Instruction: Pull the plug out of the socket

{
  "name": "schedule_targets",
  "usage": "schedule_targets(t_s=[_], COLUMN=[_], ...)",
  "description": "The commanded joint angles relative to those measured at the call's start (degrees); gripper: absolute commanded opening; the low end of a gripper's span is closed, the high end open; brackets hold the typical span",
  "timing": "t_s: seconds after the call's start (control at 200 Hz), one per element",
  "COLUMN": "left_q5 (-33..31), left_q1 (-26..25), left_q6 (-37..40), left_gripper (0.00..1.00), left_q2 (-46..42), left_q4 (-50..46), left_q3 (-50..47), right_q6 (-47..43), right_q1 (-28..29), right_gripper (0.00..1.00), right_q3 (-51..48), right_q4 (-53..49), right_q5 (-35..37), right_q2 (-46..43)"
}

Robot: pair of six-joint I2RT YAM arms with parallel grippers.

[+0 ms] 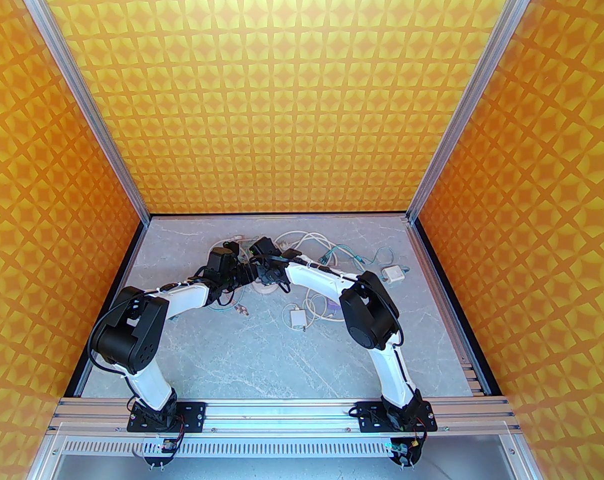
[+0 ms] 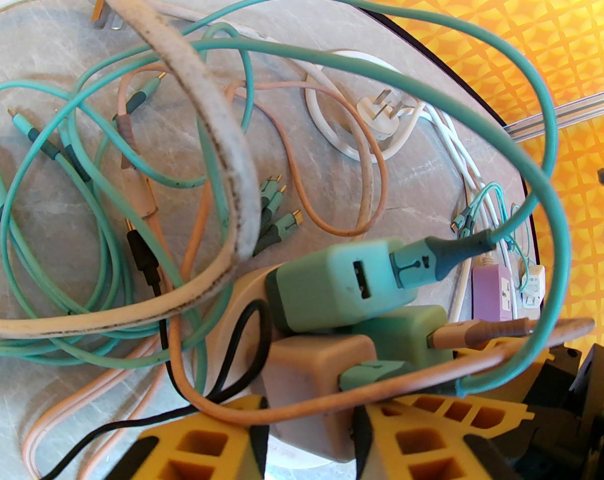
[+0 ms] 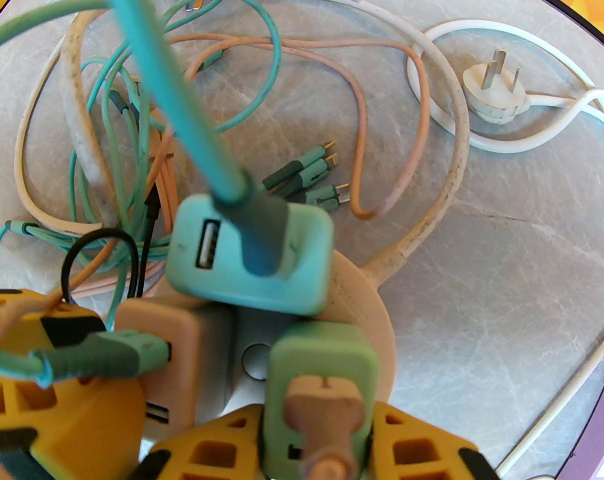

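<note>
The socket (image 3: pixel 362 288) is a round beige disc with a grey centre, and three USB charger plugs stand in it. My left gripper (image 2: pixel 312 418) has its yellow fingers (image 2: pixel 196 443) on both sides of the beige-pink plug (image 2: pixel 317 368) and is shut on it. The green plug (image 3: pixel 317 368), with a pink cable in it, sits between the yellow fingers (image 3: pixel 422 448) of my right gripper (image 3: pixel 314 443), which is shut on it. A teal plug (image 3: pixel 251 253) with a teal cable sits tilted behind them. From above, both grippers (image 1: pixel 251 273) meet over the socket.
Teal, pink, black and white cables lie tangled around the socket (image 2: pixel 241 288). A white three-pin plug (image 3: pixel 494 93) lies to the right. A purple adapter (image 2: pixel 492 293) sits right of the middle of the table. White adapters (image 1: pixel 394 274) (image 1: pixel 297 318) lie on the grey marble table (image 1: pixel 281 368).
</note>
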Motion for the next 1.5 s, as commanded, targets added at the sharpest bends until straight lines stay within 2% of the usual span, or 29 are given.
schedule_targets(t_s=[0.0,0.08,0.175,0.465,0.69,0.855,1.06,1.14,1.31,1.495], left_q5=[-3.3,-3.3,-3.5,-3.9,-4.3,-4.4,-4.4,-4.4,-4.6,-5.1], left_q1=[-0.8,-0.8,-0.8,-1.7,-1.9,-1.9,-1.9,-1.9,-2.2,-2.6], left_q6=[1.7,1.9,2.1,2.3,2.5,2.6,2.6,2.7,2.8,3.0], left_gripper=[0.34,0.34,0.34,0.34,0.34,0.34,0.34,0.34,0.34,0.34], left_q2=[4.2,4.1,4.1,4.8,4.9,4.9,5.0,5.1,5.7,6.4], left_q4=[-8.0,-8.1,-8.3,-9.3,-9.6,-9.8,-9.8,-9.8,-10.0,-10.7], left_q3=[-1.0,-1.1,-1.2,0.2,0.3,0.2,0.2,0.4,0.8,1.2], right_q6=[2.5,4.8,3.7,-2.5,-2.6,1.4,4.3,3.2,-1.4,-2.3], right_q1=[-1.7,-4.3,-4.3,2.0,2.2,-1.3,-3.1,-2.5,1.9,2.8], right_gripper=[0.03,0.03,0.03,0.03,0.03,0.03,0.04,0.04,0.04,0.04], right_q3=[-2.4,-5.9,-5.5,5.0,4.7,-0.4,-3.5,-2.7,5.0,6.2], right_q4=[5.2,8.5,7.6,-2.1,-2.6,2.0,5.7,4.9,-1.8,-3.0], right_q5=[-8.3,-12.5,-12.3,-1.3,0.7,-6.0,-10.5,-9.3,-2.2,-0.1], right_q2=[-3.8,-5.2,-5.2,-0.7,-0.7,-3.3,-4.5,-4.5,-1.3,-0.2])
